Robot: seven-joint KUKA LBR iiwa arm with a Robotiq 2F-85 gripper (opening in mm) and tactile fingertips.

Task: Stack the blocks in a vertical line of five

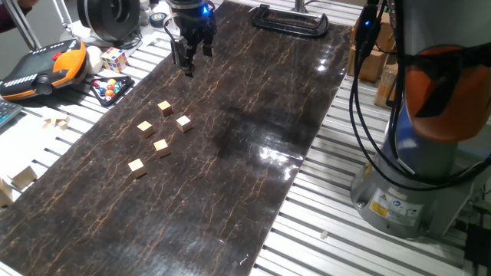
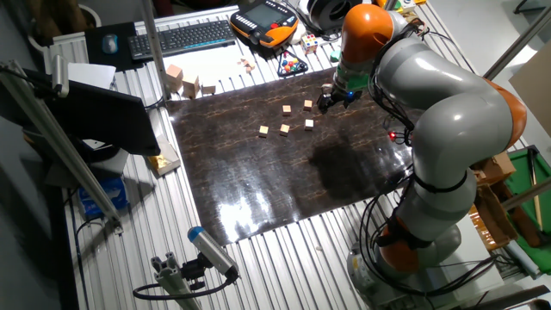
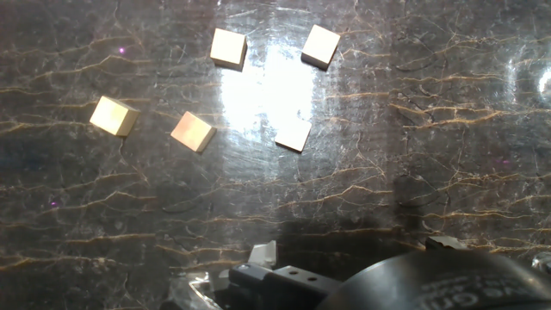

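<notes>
Several small tan wooden blocks lie apart, unstacked, on the dark marbled mat. In one fixed view they run from one block past another down to the nearest one. The other fixed view shows the same loose cluster of blocks. In the hand view the blocks spread across the upper half. My gripper hangs above the mat's far end, apart from the blocks, open and holding nothing. It also shows in the other fixed view as the gripper, just right of the cluster.
A Rubik's cube, a tray of coloured balls and an orange teach pendant sit left of the mat. Larger pale wooden pieces lie on the slatted table. A black clamp grips the far edge. The arm's base stands right.
</notes>
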